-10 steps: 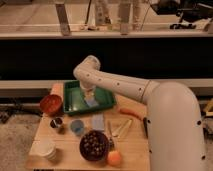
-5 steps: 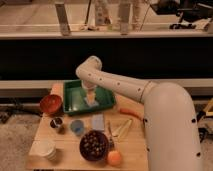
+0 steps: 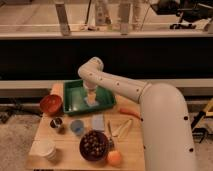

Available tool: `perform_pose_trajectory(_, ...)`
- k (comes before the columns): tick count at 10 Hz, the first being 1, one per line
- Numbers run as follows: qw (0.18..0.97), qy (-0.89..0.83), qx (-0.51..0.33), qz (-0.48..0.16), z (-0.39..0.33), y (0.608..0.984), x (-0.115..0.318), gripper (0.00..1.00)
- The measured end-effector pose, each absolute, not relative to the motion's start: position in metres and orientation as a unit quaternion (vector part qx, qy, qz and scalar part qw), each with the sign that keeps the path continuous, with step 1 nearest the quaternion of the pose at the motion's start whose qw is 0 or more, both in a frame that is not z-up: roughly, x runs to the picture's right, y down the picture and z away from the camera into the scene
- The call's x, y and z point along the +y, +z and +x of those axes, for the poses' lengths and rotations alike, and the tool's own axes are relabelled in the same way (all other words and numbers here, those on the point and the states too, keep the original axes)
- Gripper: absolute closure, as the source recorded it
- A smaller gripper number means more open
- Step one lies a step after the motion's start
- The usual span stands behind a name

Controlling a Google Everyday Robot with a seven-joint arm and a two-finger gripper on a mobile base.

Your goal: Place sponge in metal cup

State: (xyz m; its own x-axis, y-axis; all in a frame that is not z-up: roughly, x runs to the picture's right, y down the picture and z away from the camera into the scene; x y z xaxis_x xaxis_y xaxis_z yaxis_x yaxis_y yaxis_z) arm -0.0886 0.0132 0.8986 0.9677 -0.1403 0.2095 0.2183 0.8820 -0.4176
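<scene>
Reaching my gripper (image 3: 90, 96) down into the green tray (image 3: 70, 100), right at the sponge (image 3: 93, 103); clenched or released, I can't tell. The metal cup (image 3: 56, 123) stands outside the tray, camera-left of it and nearer the camera.

My white arm (image 3: 125, 89) reaches out from the big round shoulder (image 3: 165, 120). It goes up to a bent joint (image 3: 92, 67) and then turns straight down. My gripper (image 3: 90, 96) hangs right under that bend, pointing down.
</scene>
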Motion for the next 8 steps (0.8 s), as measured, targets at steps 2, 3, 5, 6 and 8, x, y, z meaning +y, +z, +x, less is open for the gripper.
perform_pose_trajectory(2, 0.966, -0.087, -0.082, -0.228, -0.084, 0.903, 0.013, 0.2)
perform_pose_trajectory(3, 0.964, -0.108, -0.083, -0.228, -0.086, 0.905, 0.013, 0.2)
perform_pose_trajectory(5, 0.945, -0.208, -0.107, -0.228, -0.076, 0.913, 0.008, 0.2)
perform_pose_trajectory(6, 0.934, -0.246, -0.119, -0.23, -0.075, 0.915, 0.008, 0.2)
perform_pose_trajectory(8, 0.892, -0.349, -0.168, -0.234, -0.076, 0.919, 0.013, 0.2)
